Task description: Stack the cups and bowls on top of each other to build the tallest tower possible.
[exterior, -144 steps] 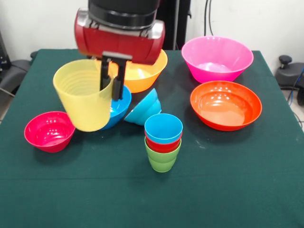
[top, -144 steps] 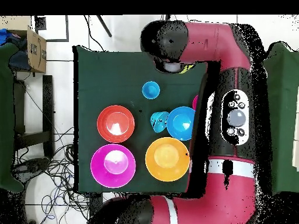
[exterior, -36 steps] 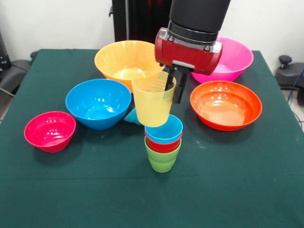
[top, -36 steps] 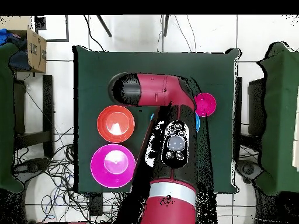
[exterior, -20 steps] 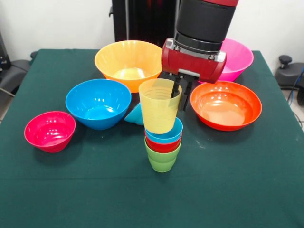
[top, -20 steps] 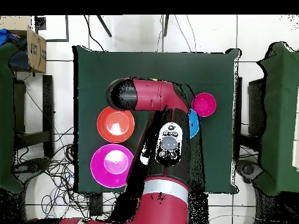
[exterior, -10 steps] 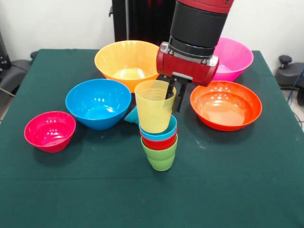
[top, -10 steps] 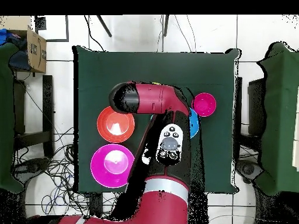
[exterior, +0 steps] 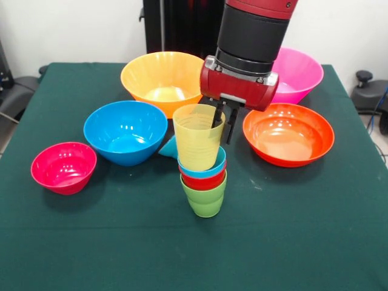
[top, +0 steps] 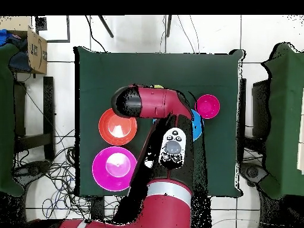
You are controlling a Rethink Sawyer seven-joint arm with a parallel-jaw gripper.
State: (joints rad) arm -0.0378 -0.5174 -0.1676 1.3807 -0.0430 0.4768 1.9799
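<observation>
Four cups make up the tower (exterior: 203, 176) at centre frame in the front view: lime green cup (exterior: 205, 199) at the base, red cup (exterior: 203, 180) nested in it, light blue cup (exterior: 209, 168) in that, ribbed yellow cup (exterior: 197, 143) seated in the top. Stack leans slightly to the left of frame.

Gripper (exterior: 222, 120) is closed on the yellow cup's right rim, one finger inside the cup, the other outside. Red and black arm (exterior: 248, 48) comes down from the top edge, right above the stack.

Bowls, front view:
- small light blue bowl (exterior: 170, 147) tipped on its side, just behind the tower on the left, mostly hidden by the yellow cup
- medium blue bowl (exterior: 125, 131) left of the tower, upright
- small magenta bowl (exterior: 63, 167) far left, upright
- large yellow-orange bowl (exterior: 162, 80) upper centre-left, partly behind the gripper housing
- large pink bowl (exterior: 296, 74) upper right, partly behind the arm
- wide red-orange bowl (exterior: 288, 134) right of the tower, apart from it

All sit on the green tablecloth (exterior: 291, 236).

Overhead view: arm (top: 160, 104) covers the tower and most of the centre. Visible around it are the red-orange bowl (top: 117, 126) and pink bowl (top: 114, 168) on the left, the magenta bowl (top: 208, 106) on the right, and a sliver of the blue bowl (top: 198, 124) at the arm's edge.
</observation>
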